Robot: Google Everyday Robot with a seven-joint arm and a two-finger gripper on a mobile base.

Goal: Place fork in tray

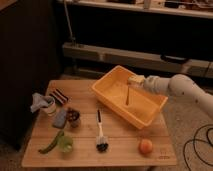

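The yellow tray [150, 112] stands on the right half of the wooden table [120, 145]. My gripper [133, 81] reaches in from the right on its white arm [180, 86] and hovers over the tray's far rim. It is shut on the fork [128, 95], a thin dark piece that hangs straight down from the fingers over the inside of the tray. The fork's lower end is close to the tray floor; I cannot tell whether it touches.
On the table left of the tray are a dish brush [100, 132], a dark cup [73, 117], a white mug with a blue cloth [45, 104], a striped sponge [60, 96], a green cup [65, 143] and a green pepper [50, 145]. An orange fruit [145, 146] lies at the front right.
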